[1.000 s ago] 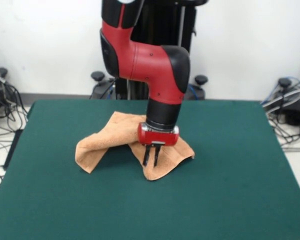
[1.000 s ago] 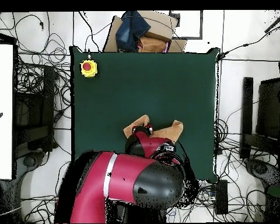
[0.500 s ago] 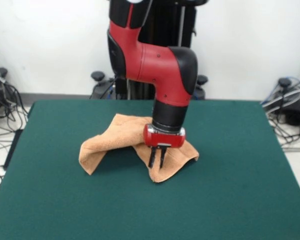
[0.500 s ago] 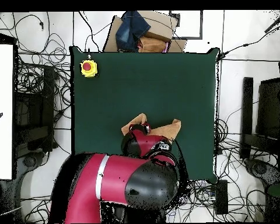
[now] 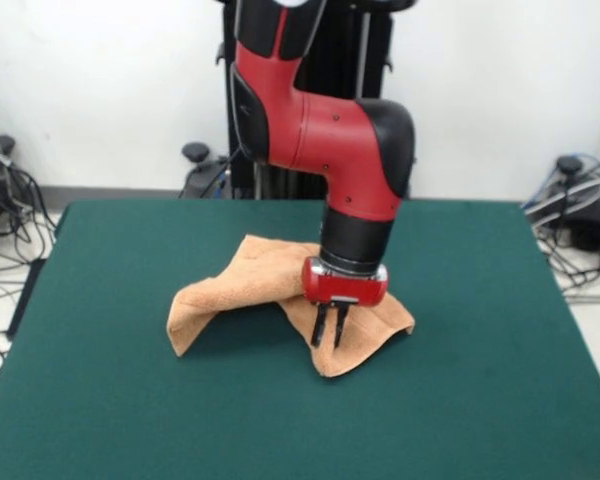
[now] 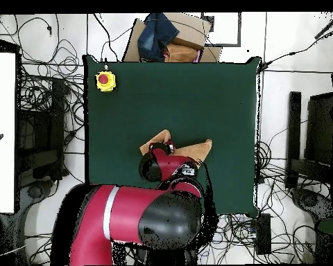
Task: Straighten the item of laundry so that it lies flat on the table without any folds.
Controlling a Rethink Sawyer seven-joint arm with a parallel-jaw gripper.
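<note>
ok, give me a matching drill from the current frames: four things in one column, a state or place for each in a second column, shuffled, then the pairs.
Column 1
1. peach-orange terry-cloth towel
2. red and black gripper
3. yellow box with a red button
4. dark green felt-like table

Column 2
A. sits at one corner of the table in the overhead view
B. rumpled, one part lifted into a ridge
C. lies under everything else
D. fingers close together, pointing down at the cloth

Pairs: 1-B, 2-D, 3-A, 4-C
</note>
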